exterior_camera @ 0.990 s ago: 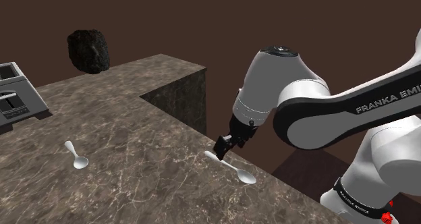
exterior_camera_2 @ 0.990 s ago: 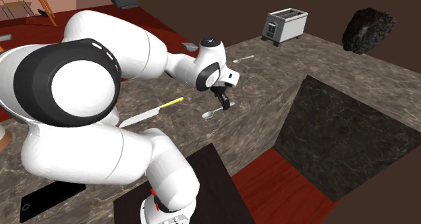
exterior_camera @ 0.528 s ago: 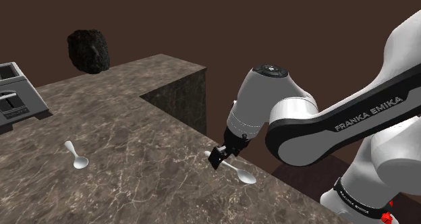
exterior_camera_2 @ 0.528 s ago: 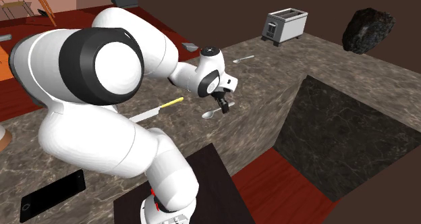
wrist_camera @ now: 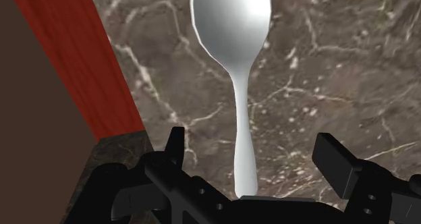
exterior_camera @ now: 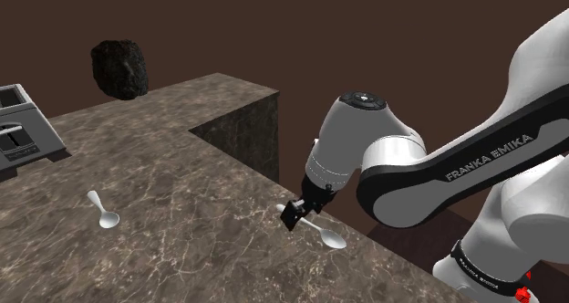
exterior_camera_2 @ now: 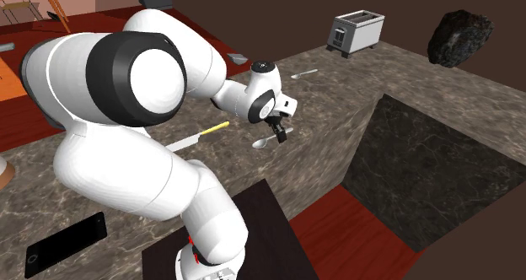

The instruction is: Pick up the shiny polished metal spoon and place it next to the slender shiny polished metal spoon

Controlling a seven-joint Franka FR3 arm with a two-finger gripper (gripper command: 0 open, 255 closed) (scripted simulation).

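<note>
Black fingers spread, spoon handle between, untouched

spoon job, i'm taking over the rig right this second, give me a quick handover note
Jaws: open, down at the counter, straddling the handle of the near spoon without touching it.
Things: that spoon lies flat on the marbled counter, near the edge by the stand. The slender spoon lies well apart, toward the shoulder view's left, short of the toaster.
Done: approach lined up; nothing gripped or lifted.
Left: shut on the handle, lift, carry across, set down beside the slender spoon.
</note>
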